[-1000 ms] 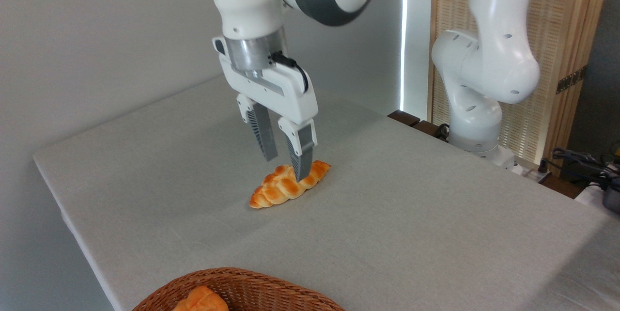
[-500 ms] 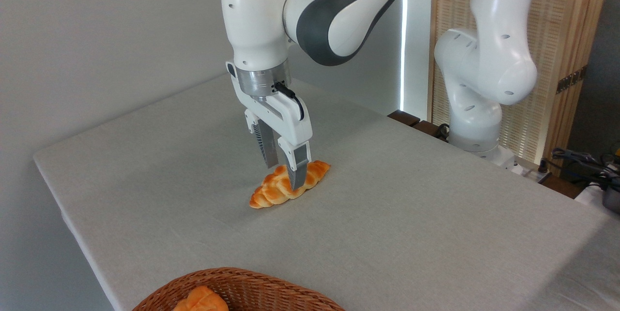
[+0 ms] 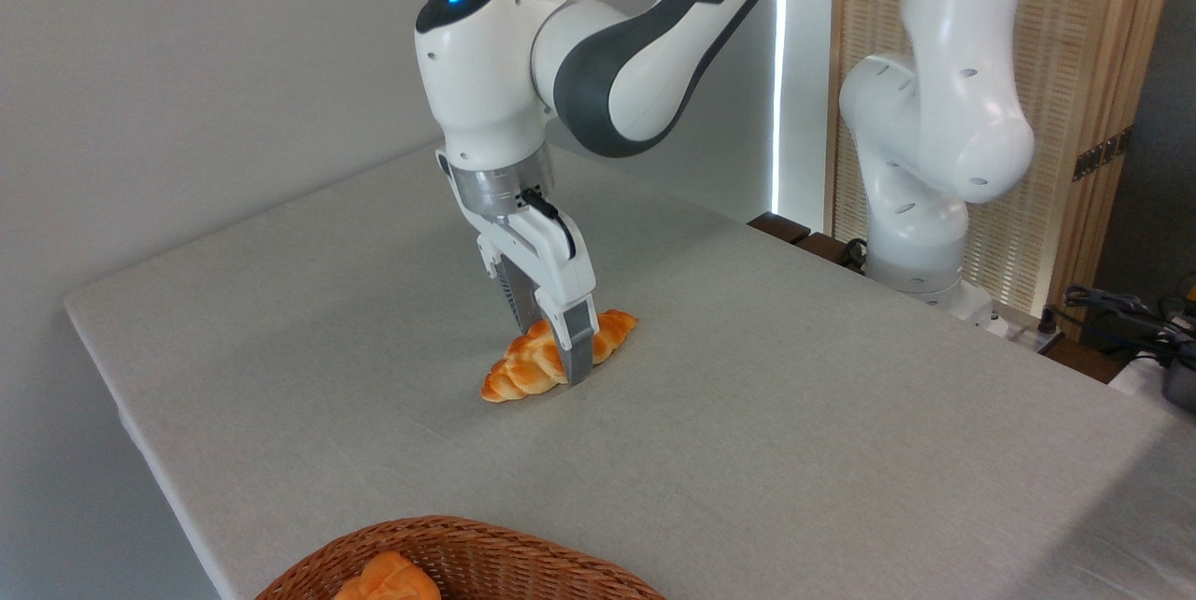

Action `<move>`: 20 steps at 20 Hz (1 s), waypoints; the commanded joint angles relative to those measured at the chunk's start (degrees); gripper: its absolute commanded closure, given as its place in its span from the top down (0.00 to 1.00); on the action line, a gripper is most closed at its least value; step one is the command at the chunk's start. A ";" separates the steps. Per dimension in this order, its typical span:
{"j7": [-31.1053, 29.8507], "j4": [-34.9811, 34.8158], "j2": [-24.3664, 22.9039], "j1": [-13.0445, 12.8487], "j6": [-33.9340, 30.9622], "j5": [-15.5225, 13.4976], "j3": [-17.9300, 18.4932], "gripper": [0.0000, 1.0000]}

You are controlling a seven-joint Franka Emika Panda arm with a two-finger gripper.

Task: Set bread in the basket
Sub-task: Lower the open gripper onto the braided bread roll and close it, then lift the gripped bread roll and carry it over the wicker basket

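Note:
The bread (image 3: 519, 374), a braided golden-orange loaf, lies flat on the grey tablecloth near the middle of the table. My gripper (image 3: 553, 353) has come down over the loaf's middle and stands open. One finger (image 3: 579, 352) is on the near side, and the other is partly hidden behind the loaf. The near fingertip reaches almost to the cloth. The basket (image 3: 467, 535), reddish-brown wicker, shows only partly at the bottom edge of the picture, well in front of the loaf.
A small rounded orange bun (image 3: 388, 578) sits inside the basket. The arm's white base (image 3: 920, 207) stands beyond the table's right rear edge, with cables (image 3: 1117, 310) on the far right. The table's left edge runs close to the grey wall.
The gripper has dropped from above the loaf to straddle it. The loaf has not moved.

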 commanded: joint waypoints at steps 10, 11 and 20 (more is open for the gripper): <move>0.08 0.22 0.56 -0.64 2.41 1.89 0.75 0.38; 0.08 0.22 0.47 -0.64 2.32 1.89 0.75 0.38; 0.08 9.52 -1.11 -0.02 2.32 1.71 5.76 0.40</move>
